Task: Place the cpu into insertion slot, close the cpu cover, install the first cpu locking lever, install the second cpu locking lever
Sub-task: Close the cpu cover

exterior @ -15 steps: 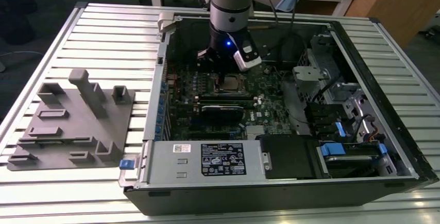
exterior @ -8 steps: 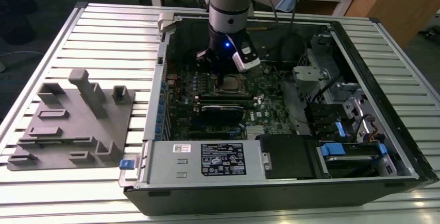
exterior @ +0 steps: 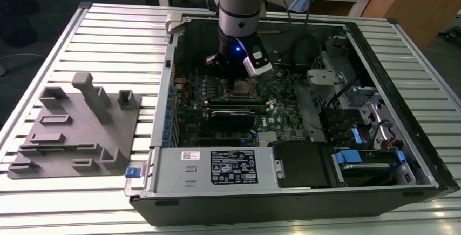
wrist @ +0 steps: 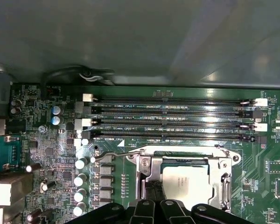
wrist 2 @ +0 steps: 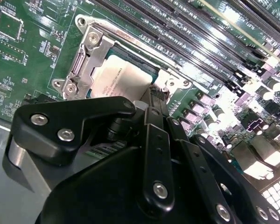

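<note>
The cpu (wrist: 184,183) (wrist 2: 122,78) lies flat in the insertion slot (exterior: 241,88), its silvery top showing in both wrist views. The cpu cover (wrist: 144,175) (wrist 2: 90,49), a silvery frame, lies down around the chip's edges. A thin metal locking lever (wrist: 177,148) runs along one side of the socket. My gripper (exterior: 238,77) (wrist 2: 155,95) (wrist: 152,189) hangs directly over the socket, shut with nothing in it, and its tip is down at the socket's edge beside the chip. The black gripper body hides part of the socket in both wrist views.
Long black memory slots (wrist: 172,116) run beside the socket, and several small capacitors (wrist: 79,179) stand nearby. A long black card (exterior: 232,117) sits in front of the socket. The case walls (exterior: 403,89) enclose the arm. A grey fixture block (exterior: 75,124) rests at the exterior view's left.
</note>
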You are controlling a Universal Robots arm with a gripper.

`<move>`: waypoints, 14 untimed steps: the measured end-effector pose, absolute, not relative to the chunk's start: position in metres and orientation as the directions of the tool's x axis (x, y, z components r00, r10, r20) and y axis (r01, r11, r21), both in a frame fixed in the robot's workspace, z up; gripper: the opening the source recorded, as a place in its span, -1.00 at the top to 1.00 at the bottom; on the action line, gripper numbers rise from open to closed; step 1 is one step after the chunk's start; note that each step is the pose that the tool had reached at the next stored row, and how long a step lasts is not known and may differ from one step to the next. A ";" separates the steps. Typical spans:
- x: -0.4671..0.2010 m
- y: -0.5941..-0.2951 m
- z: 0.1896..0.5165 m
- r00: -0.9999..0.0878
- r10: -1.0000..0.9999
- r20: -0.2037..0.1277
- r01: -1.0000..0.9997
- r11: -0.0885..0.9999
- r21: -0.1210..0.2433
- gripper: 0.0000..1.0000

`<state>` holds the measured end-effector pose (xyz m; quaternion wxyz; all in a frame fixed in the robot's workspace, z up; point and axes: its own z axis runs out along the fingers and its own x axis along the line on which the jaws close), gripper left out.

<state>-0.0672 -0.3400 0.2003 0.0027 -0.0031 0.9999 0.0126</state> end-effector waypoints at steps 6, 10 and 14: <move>-0.068 -0.340 0.198 -1.000 -0.006 -0.005 -0.006 1.000 0.024 0.79; -0.068 -0.340 0.197 -1.000 -0.006 -0.005 -0.006 1.000 0.025 0.79; -0.068 -0.340 0.196 -1.000 -0.006 -0.005 -0.006 1.000 0.024 0.79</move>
